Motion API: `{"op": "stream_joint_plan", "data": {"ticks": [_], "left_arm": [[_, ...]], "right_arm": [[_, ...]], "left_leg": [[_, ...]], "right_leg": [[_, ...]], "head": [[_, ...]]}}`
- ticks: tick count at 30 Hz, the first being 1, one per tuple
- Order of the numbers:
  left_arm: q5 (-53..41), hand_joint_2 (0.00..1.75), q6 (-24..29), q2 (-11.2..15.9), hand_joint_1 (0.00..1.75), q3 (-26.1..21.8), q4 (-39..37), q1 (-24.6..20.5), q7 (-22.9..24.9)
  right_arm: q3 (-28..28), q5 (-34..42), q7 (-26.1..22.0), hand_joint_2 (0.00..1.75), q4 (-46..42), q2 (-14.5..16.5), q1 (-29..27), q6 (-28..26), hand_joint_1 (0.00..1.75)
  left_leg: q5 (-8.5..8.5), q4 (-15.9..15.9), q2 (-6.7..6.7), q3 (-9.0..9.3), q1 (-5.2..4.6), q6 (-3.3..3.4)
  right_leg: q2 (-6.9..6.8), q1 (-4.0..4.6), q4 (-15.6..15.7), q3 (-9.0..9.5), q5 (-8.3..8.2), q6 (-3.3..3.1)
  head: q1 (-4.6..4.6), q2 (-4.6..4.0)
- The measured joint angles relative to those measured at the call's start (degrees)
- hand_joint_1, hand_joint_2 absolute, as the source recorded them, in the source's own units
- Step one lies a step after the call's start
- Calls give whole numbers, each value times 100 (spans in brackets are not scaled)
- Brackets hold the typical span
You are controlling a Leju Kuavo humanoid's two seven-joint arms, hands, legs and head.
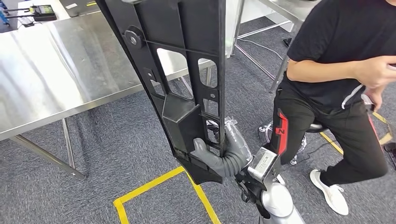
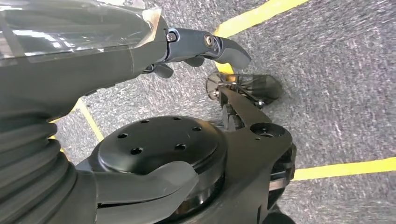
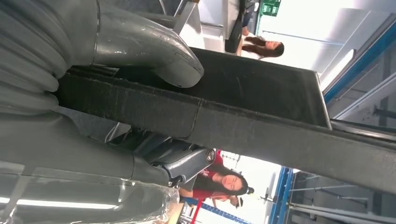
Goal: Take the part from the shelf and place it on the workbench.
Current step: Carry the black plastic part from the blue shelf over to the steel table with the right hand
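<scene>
Gripping the long black part near its lower end, my right hand holds it upright above the grey floor, short of the steel tabletop. My left hand hangs with fingers apart, holding nothing.

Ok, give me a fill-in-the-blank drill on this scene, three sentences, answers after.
1. The right hand grips the long black part near its ____ end.
2. The steel workbench stands on grey carpet marked with ____ tape.
3. The person in black sits on a ____.

Missing words: lower; yellow; stool
</scene>
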State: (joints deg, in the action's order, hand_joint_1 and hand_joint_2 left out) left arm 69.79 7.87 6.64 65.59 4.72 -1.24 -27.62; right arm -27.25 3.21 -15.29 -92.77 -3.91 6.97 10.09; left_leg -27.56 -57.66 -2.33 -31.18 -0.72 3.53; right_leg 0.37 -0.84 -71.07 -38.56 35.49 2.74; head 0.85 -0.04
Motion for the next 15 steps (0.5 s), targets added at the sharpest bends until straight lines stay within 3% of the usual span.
{"op": "stream_joint_plan", "data": {"ticks": [2,3,4,5,6,8,11,13,14,15], "left_arm": [[-4,175,10,-14,0,17,0,-6,13],[-4,175,13,-19,0,20,1,-12,16],[-3,175,13,-21,0,23,1,-18,20],[-3,175,14,-22,0,26,1,-22,23],[-2,175,15,-22,0,30,1,-22,26],[-2,175,23,-17,0,43,1,-20,28],[-3,175,30,-19,0,60,0,-39,27],[-9,175,28,-22,0,62,1,-51,23],[-13,175,26,-22,0,62,1,-55,21],[-17,175,23,-21,0,63,1,-60,20]], "right_arm": [[1,-21,-1,175,1,-7,-14,-18,175],[1,-27,-1,175,3,-11,-24,-27,175],[2,-35,0,175,4,-15,-37,-34,175],[3,-44,2,175,6,-18,-48,-39,175],[4,-51,4,175,3,-15,-49,-42,175],[8,-63,6,175,-7,5,-44,-45,175],[12,-80,3,175,-23,30,-39,-46,175],[14,-88,3,175,-26,30,-41,-47,175],[15,-91,3,175,-26,31,-42,-48,175],[15,-93,3,175,-26,32,-41,-49,175]], "left_leg": [[-125,-12,-116,157,4,-40],[-177,-23,-181,198,2,-68],[-216,-35,-235,211,-1,-95],[-237,-51,-276,204,-6,-117],[-241,-64,-302,173,-6,-134],[-233,-254,-179,54,-13,-178],[-482,-1153,148,-507,25,-302],[-675,-1664,205,-899,69,-359],[-626,-1679,215,-975,79,-365],[-459,-1488,232,-940,82,-354]], "right_leg": [[92,-18,711,135,-537,142],[138,-18,977,212,-768,138],[170,-14,1120,261,-937,84],[162,-2,1141,282,-996,4],[122,-9,1148,312,-997,-66],[44,-43,1184,368,-999,-116],[-88,-64,1225,481,-917,-233],[-181,-53,1225,537,-859,-280],[-228,-47,1225,570,-831,-283],[-274,-42,1227,610,-801,-278]], "head": [[4,0],[5,0],[3,1],[4,1],[2,1],[-2,1],[-21,1],[-22,1],[-22,1],[-22,1]]}}
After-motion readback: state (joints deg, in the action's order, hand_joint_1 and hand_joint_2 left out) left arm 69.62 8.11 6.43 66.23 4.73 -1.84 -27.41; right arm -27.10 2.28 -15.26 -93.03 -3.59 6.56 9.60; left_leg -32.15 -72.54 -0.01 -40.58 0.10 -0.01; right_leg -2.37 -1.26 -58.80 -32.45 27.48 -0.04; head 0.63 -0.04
